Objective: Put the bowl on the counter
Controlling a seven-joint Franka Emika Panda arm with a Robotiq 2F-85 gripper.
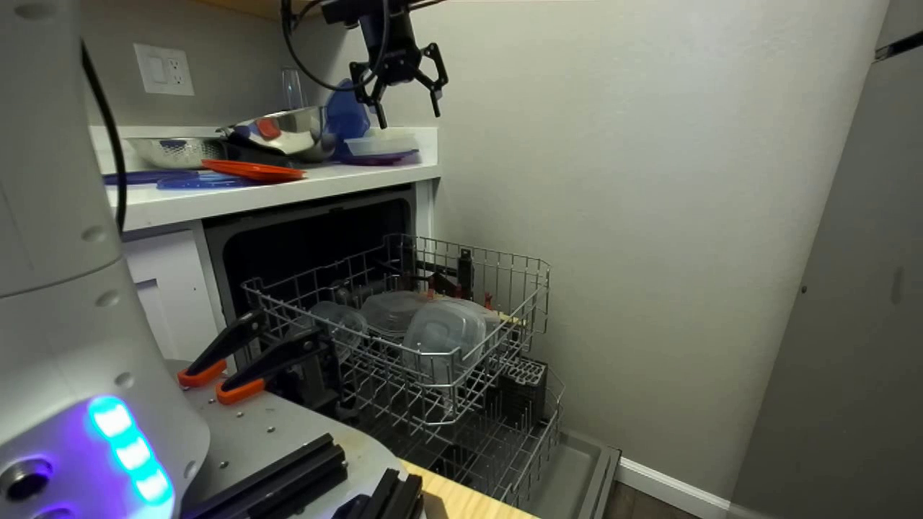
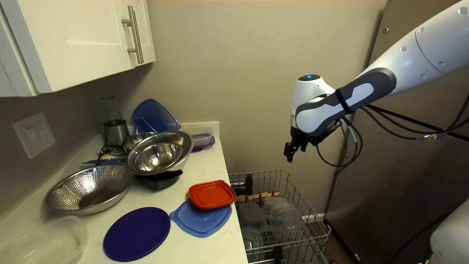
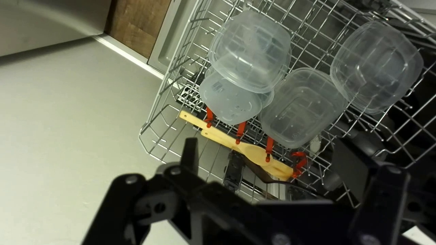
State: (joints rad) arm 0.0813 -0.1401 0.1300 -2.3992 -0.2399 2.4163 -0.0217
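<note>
Several clear containers sit in the upper wire rack. The roundest, a clear bowl (image 3: 376,68), lies at the right in the wrist view. It also shows in an exterior view (image 1: 339,324) at the rack's near left; I cannot tell for sure which one is the task's bowl. Other clear containers (image 3: 252,51) lie beside it in the rack. The white counter (image 2: 209,165) stands left of the rack, and its front edge (image 1: 339,184) shows in an exterior view. My gripper (image 1: 409,117) is open and empty, high above the rack, to the right of the counter in the second exterior view.
The wire rack (image 3: 153,105) is pulled out of the dishwasher and also holds wooden spoons (image 3: 221,136). On the counter are metal bowls (image 2: 161,154), a colander (image 2: 91,189), a red lid (image 2: 212,194), blue lids and a clear container (image 2: 47,242). An upper cabinet (image 2: 80,33) overhangs it.
</note>
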